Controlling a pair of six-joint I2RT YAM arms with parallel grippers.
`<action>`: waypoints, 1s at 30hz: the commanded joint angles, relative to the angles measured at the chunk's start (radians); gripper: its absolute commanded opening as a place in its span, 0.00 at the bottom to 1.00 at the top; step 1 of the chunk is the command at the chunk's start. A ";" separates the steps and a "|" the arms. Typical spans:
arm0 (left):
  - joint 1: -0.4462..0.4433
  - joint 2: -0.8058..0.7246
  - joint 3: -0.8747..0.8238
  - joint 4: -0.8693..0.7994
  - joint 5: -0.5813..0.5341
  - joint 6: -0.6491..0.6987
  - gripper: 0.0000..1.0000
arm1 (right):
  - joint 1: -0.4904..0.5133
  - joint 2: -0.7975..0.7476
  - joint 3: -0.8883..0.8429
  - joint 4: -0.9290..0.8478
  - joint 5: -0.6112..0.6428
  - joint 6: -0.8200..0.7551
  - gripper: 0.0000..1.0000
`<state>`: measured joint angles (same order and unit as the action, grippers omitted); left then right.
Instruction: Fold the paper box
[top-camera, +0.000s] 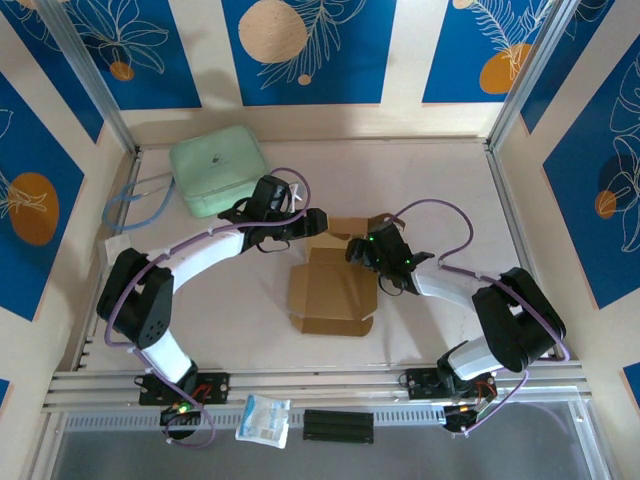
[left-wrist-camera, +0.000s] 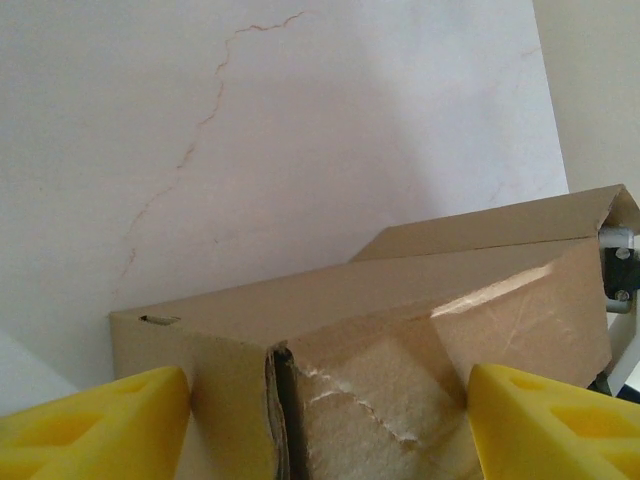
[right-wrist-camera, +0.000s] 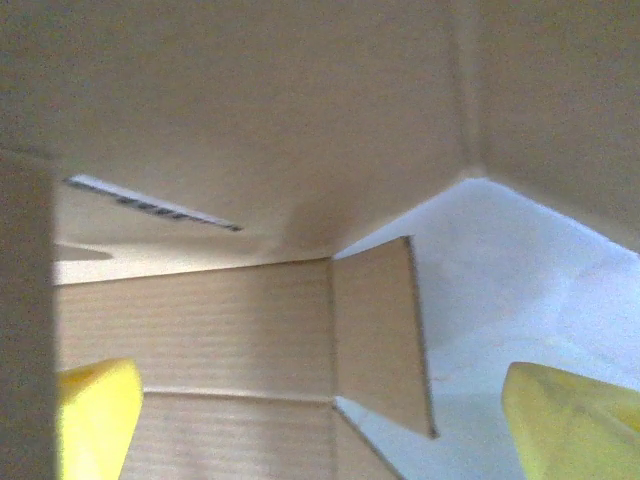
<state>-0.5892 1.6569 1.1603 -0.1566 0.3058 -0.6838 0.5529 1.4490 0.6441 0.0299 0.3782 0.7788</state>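
Paper box (top-camera: 333, 292) partly folded: far walls up, near flaps flat.
We see the left gripper (top-camera: 318, 224) part shut around the box and right gripper (top-camera: 362, 251) with jaws spread, closing.

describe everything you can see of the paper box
The paper box is plain brown kraft cardboard, half folded, lying on the table. Its near part lies flat with flaps out; the far part stands up as walls. A small slot and a creased, scuffed corner show close up. The left gripper and right gripper are at its far end, fingers around its panels.
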 joint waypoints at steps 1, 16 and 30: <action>-0.001 0.009 0.022 -0.016 -0.006 0.010 0.73 | 0.002 -0.004 -0.013 0.081 -0.099 -0.018 0.86; -0.001 0.010 0.021 -0.013 0.000 0.006 0.73 | 0.011 0.085 -0.016 0.188 -0.263 -0.048 0.70; -0.003 -0.015 0.025 -0.029 -0.028 0.020 0.76 | 0.045 -0.003 -0.023 0.096 -0.267 -0.062 0.75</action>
<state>-0.5838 1.6566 1.1606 -0.1570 0.2768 -0.6762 0.5644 1.5059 0.6399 0.2096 0.1413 0.7467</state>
